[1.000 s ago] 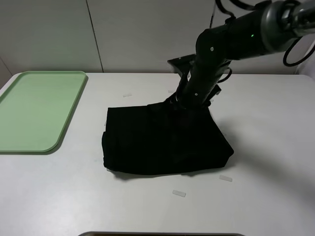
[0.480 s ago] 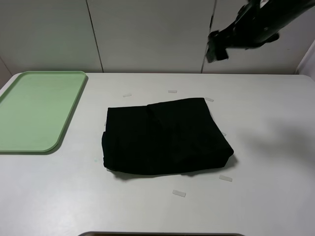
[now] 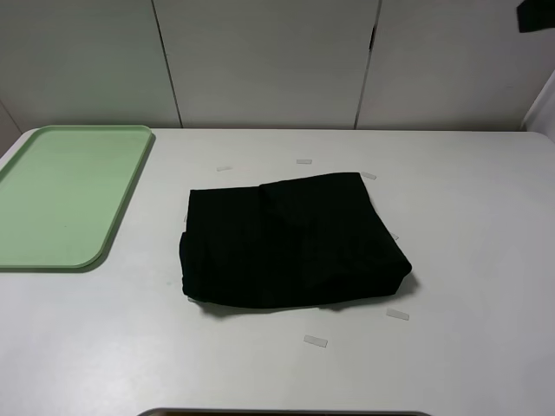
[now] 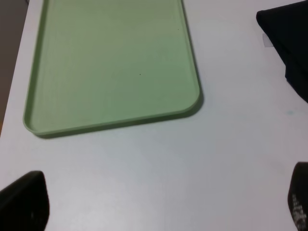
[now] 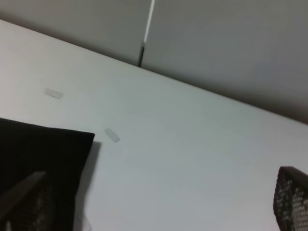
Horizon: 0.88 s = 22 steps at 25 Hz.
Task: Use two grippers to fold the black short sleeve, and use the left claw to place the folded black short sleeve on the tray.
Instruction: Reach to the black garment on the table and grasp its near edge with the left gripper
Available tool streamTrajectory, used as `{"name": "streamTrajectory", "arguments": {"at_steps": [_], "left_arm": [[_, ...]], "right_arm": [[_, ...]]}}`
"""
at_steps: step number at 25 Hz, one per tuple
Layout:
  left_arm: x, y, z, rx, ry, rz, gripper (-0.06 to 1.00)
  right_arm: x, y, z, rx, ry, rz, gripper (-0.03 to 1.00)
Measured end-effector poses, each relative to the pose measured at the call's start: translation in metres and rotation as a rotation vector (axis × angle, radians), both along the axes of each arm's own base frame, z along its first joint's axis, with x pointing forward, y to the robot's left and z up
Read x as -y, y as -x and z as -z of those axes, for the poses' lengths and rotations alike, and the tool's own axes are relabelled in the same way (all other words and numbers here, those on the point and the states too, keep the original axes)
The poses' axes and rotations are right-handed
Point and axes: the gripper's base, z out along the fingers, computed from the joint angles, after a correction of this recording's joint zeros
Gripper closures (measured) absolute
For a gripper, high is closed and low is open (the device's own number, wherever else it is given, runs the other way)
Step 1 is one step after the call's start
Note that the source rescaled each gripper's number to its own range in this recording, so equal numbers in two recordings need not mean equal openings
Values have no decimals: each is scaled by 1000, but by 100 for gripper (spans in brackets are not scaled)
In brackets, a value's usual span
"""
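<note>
Left claw (image 4: pixel 161 207) spread wide and empty, tray (image 4: pixel 110 62) just ahead of it, folded black short sleeve (image 3: pixel 290 243) well apart toward the right arm's side; judged light, limp and prone to unfolding, so pinch through all layers at a folded edge.
</note>
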Motion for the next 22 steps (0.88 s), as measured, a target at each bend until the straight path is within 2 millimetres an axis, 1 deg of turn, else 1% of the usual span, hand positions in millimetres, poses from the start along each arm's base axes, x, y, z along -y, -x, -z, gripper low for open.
{"name": "streamTrajectory", "arguments": {"at_steps": [2, 4, 5, 6, 7, 8, 11, 12, 13, 16, 19, 20, 22], "left_arm": [[0, 0, 0, 0, 0, 0, -5], [0, 0, 0, 0, 0, 0, -5], [0, 0, 0, 0, 0, 0, -5], [0, 0, 0, 0, 0, 0, -5], [0, 0, 0, 0, 0, 0, -5], [0, 0, 0, 0, 0, 0, -5], [0, 0, 0, 0, 0, 0, -5], [0, 0, 0, 0, 0, 0, -5], [0, 0, 0, 0, 0, 0, -5], [0, 0, 0, 0, 0, 0, -5], [0, 0, 0, 0, 0, 0, -5], [0, 0, 0, 0, 0, 0, -5], [0, 0, 0, 0, 0, 0, -5]], "right_arm": [[6, 30, -1, 61, -22, -10, -3], [14, 62, 6, 121, -37, -12, -3], [21, 92, 15, 168, -53, -9, -3], [25, 105, 19, 194, -61, -8, -3], [25, 105, 19, 194, -61, -8, -3], [31, 131, 30, 247, -75, -7, -3], [40, 166, 44, 305, -95, -3, -3], [40, 166, 44, 305, -95, -3, -3], [42, 176, 50, 304, -97, 0, -3], [47, 194, 62, 280, -97, 10, -3], [49, 204, 76, 256, -102, 11, -3], [49, 209, 86, 253, -122, 1, -3], [48, 212, 95, 250, -146, -11, -3]]}}
